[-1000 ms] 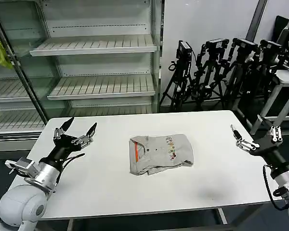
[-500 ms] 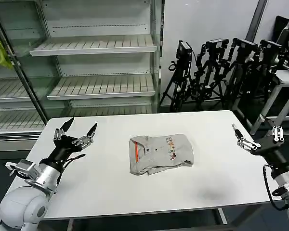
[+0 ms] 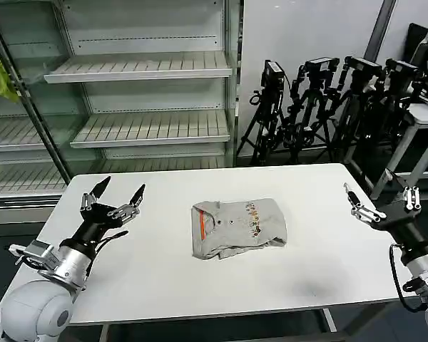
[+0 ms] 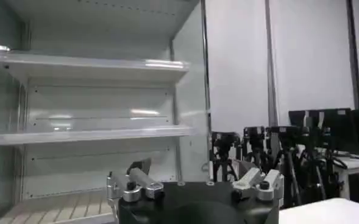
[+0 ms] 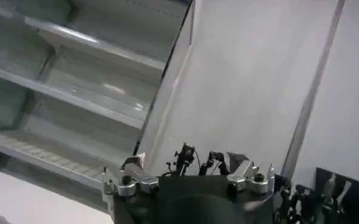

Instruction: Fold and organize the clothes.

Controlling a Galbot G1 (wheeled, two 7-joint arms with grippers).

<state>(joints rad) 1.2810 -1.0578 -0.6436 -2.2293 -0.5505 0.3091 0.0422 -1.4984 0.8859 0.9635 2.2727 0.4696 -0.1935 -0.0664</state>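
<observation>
Grey T-shirt [image 3: 237, 228] lies folded into a compact, roughly rectangular bundle at the middle of the white table [image 3: 164, 278]. Orange-red neck trim shows along the bundle's edge nearer the robot's left, and a small multicoloured print sits on the top face toward the far side. Lower edge of the bundle is slightly uneven, with a fold of fabric sticking out at the near corner on the robot's right.

Left gripper [image 3: 113, 199] hovers above the table's left part, well apart from the shirt, fingers spread wide and pointing up and away from the robot; nothing between them. Right gripper [image 3: 381, 204] hangs at the table's right edge, also well apart from the shirt, fingers splayed and holding nothing.

Left wrist view: fingers [image 4: 133, 184] of that gripper stand apart against the metal shelving [image 4: 88, 131], with tripods [image 4: 270, 152] farther off. Right wrist view: the right gripper's fingers [image 5: 125, 180] are likewise parted.

Behind the table, the shelf unit stands with bare white shelves [image 3: 139, 65]; a yellow-green rag [image 3: 0, 77] hangs at its far left. A row of black tripods stands beside the shelving, on the right.
</observation>
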